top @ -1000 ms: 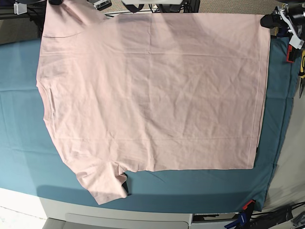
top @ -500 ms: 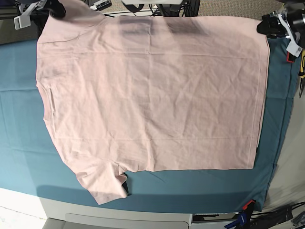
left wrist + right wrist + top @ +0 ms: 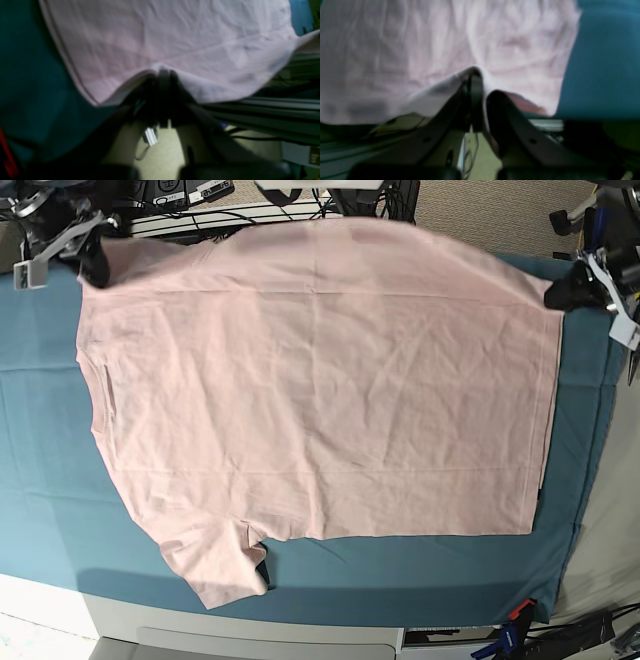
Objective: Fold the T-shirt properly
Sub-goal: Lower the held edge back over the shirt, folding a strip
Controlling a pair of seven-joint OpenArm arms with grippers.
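The pale pink T-shirt point(image 3: 320, 390) lies plain side up on the teal table cloth point(image 3: 40, 440), neck to the left and one sleeve point(image 3: 215, 565) at the near left. Its far edge is raised. My right gripper point(image 3: 96, 262) is shut on the far left corner; in the right wrist view the fabric point(image 3: 445, 45) drapes over the closed right gripper point(image 3: 476, 75). My left gripper point(image 3: 566, 290) is shut on the far right hem corner. The left wrist view shows the left gripper point(image 3: 163, 72) pinching the hem fabric point(image 3: 175, 37).
Cables and equipment point(image 3: 200, 192) crowd the far side behind the table. Hand tools point(image 3: 634, 330) hang at the right. A red and a blue clamp point(image 3: 512, 625) hold the cloth at the near right corner. The white table front point(image 3: 60, 610) runs along the bottom.
Both grippers have moved toward the near side, carrying the shirt's far edge with them. That edge now curves outward and is lifted off the table's far side.
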